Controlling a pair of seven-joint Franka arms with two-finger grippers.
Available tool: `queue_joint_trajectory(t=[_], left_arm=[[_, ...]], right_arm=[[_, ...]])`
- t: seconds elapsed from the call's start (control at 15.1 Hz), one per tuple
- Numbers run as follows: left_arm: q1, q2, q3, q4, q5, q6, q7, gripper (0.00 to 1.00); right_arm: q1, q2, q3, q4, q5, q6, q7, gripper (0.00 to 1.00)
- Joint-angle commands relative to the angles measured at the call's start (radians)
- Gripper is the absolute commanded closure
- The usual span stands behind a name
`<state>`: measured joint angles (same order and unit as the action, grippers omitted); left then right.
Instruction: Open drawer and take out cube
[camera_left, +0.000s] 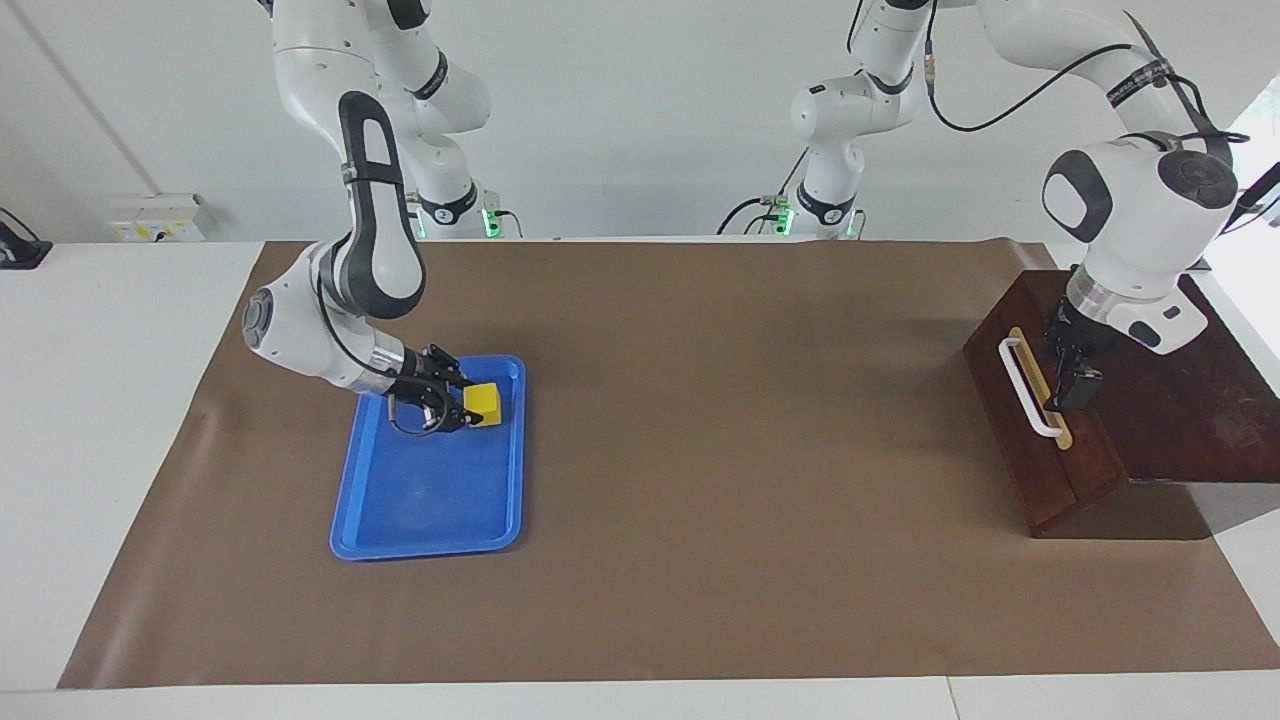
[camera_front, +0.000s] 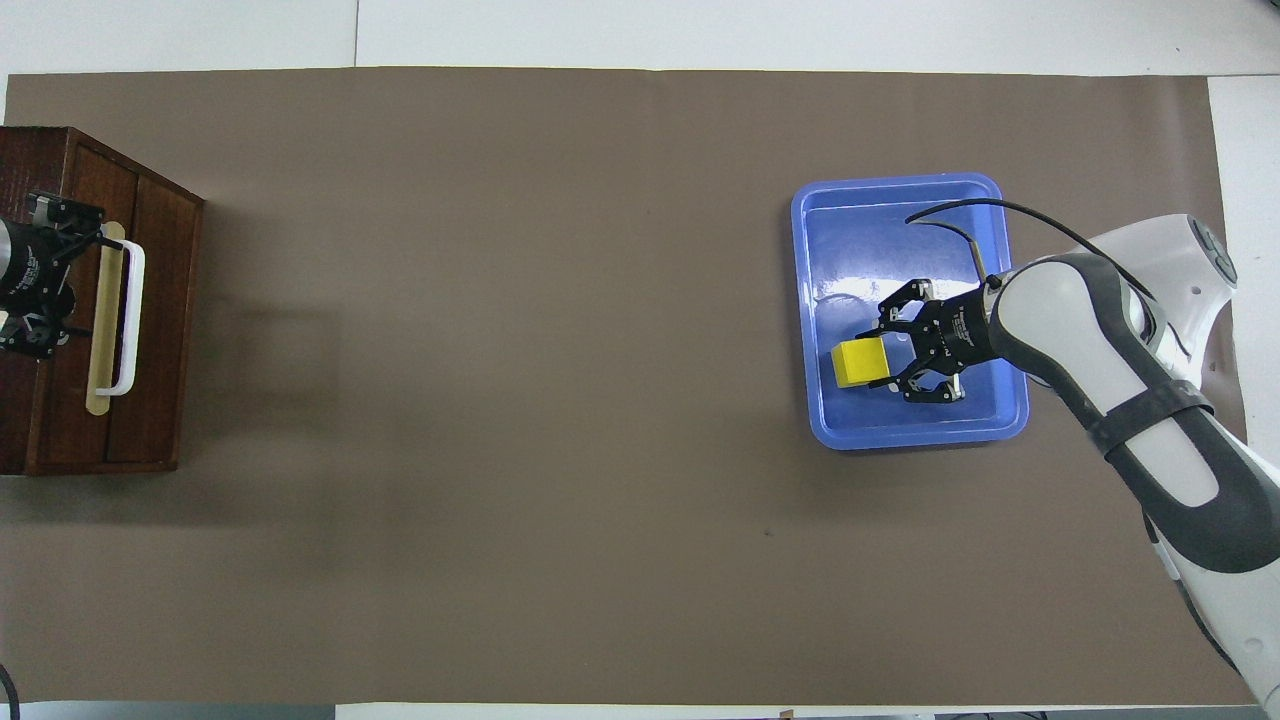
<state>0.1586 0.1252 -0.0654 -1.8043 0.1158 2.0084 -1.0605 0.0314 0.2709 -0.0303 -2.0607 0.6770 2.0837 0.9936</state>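
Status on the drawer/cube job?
Done: small yellow cube is out; dark wooden drawer sits shut, open left hand above its white handle. In hand: right hand grips the cube above the blue plastic tray. Left: release it.

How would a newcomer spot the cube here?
Look toward the right arm's end of the brown-covered table for the blue tray. Over it the right gripper is shut on the cube, small, bright yellow, the only yellow thing there.
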Motion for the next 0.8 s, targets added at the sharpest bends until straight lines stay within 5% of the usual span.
queue_joint_trajectory(t=[0.0, 0.46, 0.53, 0.6, 0.66, 0.73], left_arm=[[-0.036, -0.065, 0.004, 0.028, 0.01, -0.103, 0.152, 0.0], [-0.074, -0.183, -0.011, 0.052, -0.056, -0.374, 0.635, 0.0], [-0.08, -0.184, -0.013, 0.063, -0.059, -0.417, 0.672, 0.0], [-0.089, -0.185, -0.016, 0.081, -0.062, -0.459, 0.707, 0.0], [-0.099, -0.185, -0.017, 0.101, -0.062, -0.502, 0.75, 0.0], [-0.108, -0.182, -0.017, 0.14, -0.064, -0.542, 0.804, 0.0]], right_arm=[[-0.021, -0.033, 0.004, -0.05, 0.055, 0.044, -0.015, 1.0], [-0.012, -0.038, 0.003, -0.072, 0.055, 0.053, -0.041, 0.98], [-0.008, -0.038, 0.003, -0.072, 0.055, 0.053, -0.032, 0.41], [-0.005, -0.038, 0.003, -0.068, 0.055, 0.053, -0.024, 0.13], [-0.002, -0.039, 0.003, -0.059, 0.053, 0.052, -0.012, 0.0], [-0.002, -0.068, 0.001, -0.044, 0.039, 0.033, 0.017, 0.0]])
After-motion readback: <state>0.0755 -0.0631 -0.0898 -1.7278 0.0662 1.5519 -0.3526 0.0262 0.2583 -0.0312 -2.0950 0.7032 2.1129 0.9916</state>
